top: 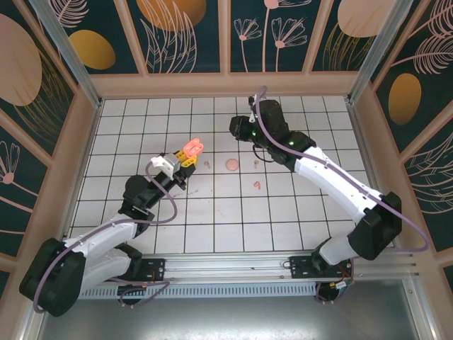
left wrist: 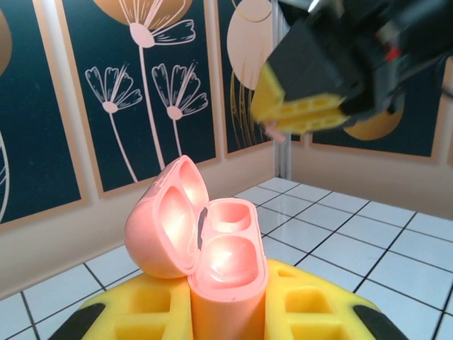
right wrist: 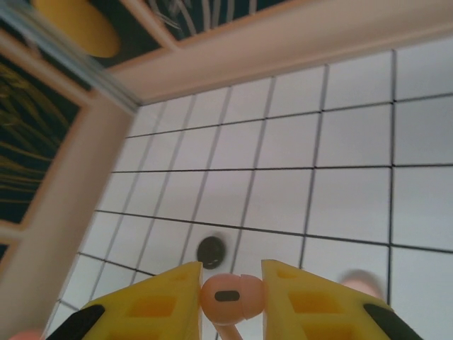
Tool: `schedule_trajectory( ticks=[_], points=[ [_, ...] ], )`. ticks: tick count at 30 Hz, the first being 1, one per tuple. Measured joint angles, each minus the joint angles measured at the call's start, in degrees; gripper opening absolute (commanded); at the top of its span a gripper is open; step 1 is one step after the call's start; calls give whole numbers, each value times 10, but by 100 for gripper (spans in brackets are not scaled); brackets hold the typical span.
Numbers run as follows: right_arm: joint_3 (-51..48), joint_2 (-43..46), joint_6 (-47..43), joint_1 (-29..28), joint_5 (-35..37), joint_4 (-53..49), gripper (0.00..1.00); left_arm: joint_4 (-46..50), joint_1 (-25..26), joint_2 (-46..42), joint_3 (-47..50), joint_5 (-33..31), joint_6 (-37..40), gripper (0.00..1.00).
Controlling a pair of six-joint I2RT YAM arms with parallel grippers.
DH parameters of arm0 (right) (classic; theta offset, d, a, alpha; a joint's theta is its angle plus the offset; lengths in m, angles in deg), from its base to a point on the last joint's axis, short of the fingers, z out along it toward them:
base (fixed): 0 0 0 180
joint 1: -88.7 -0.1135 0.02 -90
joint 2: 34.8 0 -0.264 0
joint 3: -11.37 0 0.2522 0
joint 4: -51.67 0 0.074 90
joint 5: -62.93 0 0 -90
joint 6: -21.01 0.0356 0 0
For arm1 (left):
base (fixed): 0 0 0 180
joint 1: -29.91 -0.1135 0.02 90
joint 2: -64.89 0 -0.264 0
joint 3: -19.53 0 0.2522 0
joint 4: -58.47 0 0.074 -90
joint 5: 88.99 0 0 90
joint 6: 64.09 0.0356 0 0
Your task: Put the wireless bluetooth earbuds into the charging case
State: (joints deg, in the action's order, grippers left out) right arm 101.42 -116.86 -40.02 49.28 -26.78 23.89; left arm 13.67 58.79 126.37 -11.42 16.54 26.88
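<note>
Pinches a pink earbud (right wrist: 228,297) in the right gripper (right wrist: 231,278), yellow fingers pressed against its two sides, stem pointing down. Holds it in the air over the tiled table (right wrist: 354,142), toward the far wall.

Grips the charging case (left wrist: 226,262) in the left gripper (left wrist: 226,312), jaws closed on its lower body, with the lid (left wrist: 166,227) swung open to the left. Shows both wells bare in the left wrist view, so counts no earbud as seated yet. Puts the right gripper's fingers (left wrist: 301,106) up and to the right of the open case, well apart from it and not over the wells.

From above, finds three more lying loose on the tiles: a pale earbud (top: 207,162) just beside the left gripper, a second pale earbud (top: 256,162) further right, and a coral earbud (top: 256,185) nearer the arms. Finds also a round pink piece (top: 231,164) between the two pale ones and a dark round piece (right wrist: 211,250) below the right gripper; cannot tell what either is.

Judges the work as barely begun: case opened and presented, one earbud picked up, nothing inserted, the loose ones untouched.
</note>
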Motion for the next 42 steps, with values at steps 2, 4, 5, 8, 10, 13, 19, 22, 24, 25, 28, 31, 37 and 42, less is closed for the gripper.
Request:
schedule_trajectory(
  ticks=[2, 4, 5, 8, 10, 13, 19, 22, 24, 25, 28, 31, 37, 42],
  points=[
    [-20, 22, -15, 0, -25, 32, 25, -15, 3, 22, -1, -9, 9, 0],
    [-41, 41, -25, 0, -49, 64, 25, -26, 6, 47, -5, -17, 13, 0],
    [-56, 52, -31, 0, -62, 85, 25, -31, 9, 59, -10, -23, 14, 0],
    [-99, 75, -36, 0, -97, 149, 25, -52, 17, 93, -30, -32, 19, 0],
    [-128, 87, -36, 0, -117, 192, 25, -66, 24, 111, -47, -38, 20, 0],
    [-170, 98, -35, -2, -139, 258, 26, -85, 34, 136, -74, -43, 20, 0],
    [-222, 101, -27, -19, -152, 381, 26, -94, 49, 171, -118, -51, 11, 0],
    [-235, 101, -18, -31, -152, 430, 26, -94, 51, 187, -139, -52, -1, 0],
    [-236, 98, -16, -39, -152, 455, 26, -91, 51, 191, -151, -55, -9, 0],
    [-236, 96, -14, -42, -152, 469, 25, -87, 51, 192, -157, -56, -14, 0],
    [-237, 88, -10, -46, -152, 502, 25, -76, 51, 192, -173, -56, -25, 0],
    [-237, 76, -2, -48, -152, 526, 24, -65, 52, 192, -184, -55, -35, 0],
    [-238, 56, 1, -49, -152, 549, 24, -42, 52, 192, -189, -55, -43, 0],
    [-238, 46, 1, -49, -148, 555, 24, -32, 52, 192, -190, -51, -47, 0]
  ],
)
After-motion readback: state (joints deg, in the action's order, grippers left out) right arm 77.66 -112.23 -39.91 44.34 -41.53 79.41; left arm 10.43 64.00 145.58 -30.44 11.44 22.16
